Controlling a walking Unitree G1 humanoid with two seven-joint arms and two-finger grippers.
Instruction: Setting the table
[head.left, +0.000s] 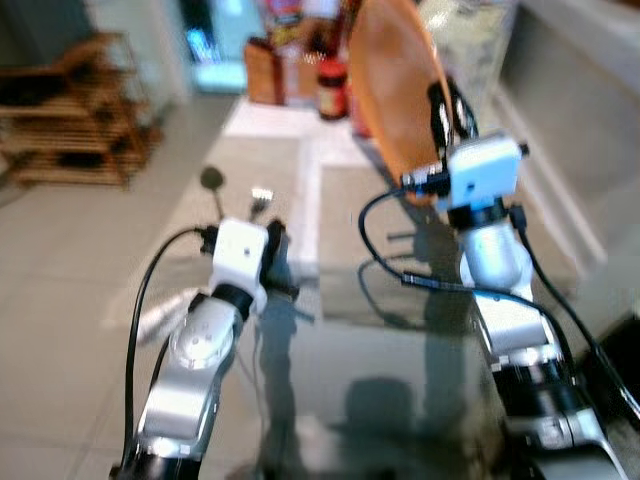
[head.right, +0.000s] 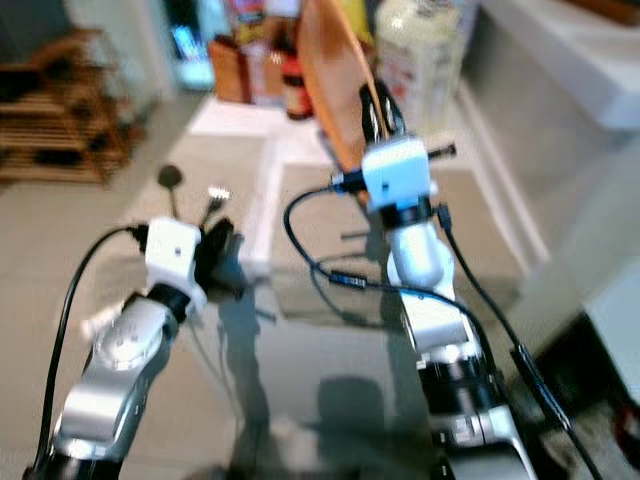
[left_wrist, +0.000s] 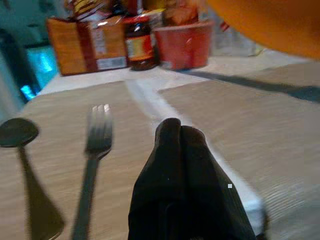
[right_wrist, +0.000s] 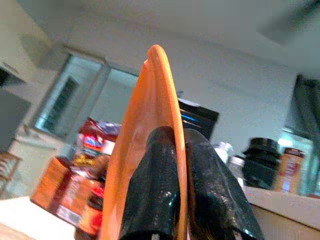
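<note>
Plate (head.left: 392, 85): 1 smooth orange disc, held on edge above 2 woven placemats (head.left: 255, 195), right gripper (head.left: 447, 112) pinching its rim. Left wrist view: left gripper (left_wrist: 181, 131) clenched, empty, beside 1 metal fork (left_wrist: 95, 155) and 1 spoon (left_wrist: 20, 150).

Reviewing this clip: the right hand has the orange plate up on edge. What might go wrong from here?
The right hand pinches the orange plate only at its rim, nearly vertical, so it may slip or swing as it is lowered. Jars and boxes crowd the table's far end; the raised plate could clip them. The shut left hand sits near the fork and spoon and might nudge them.
</note>
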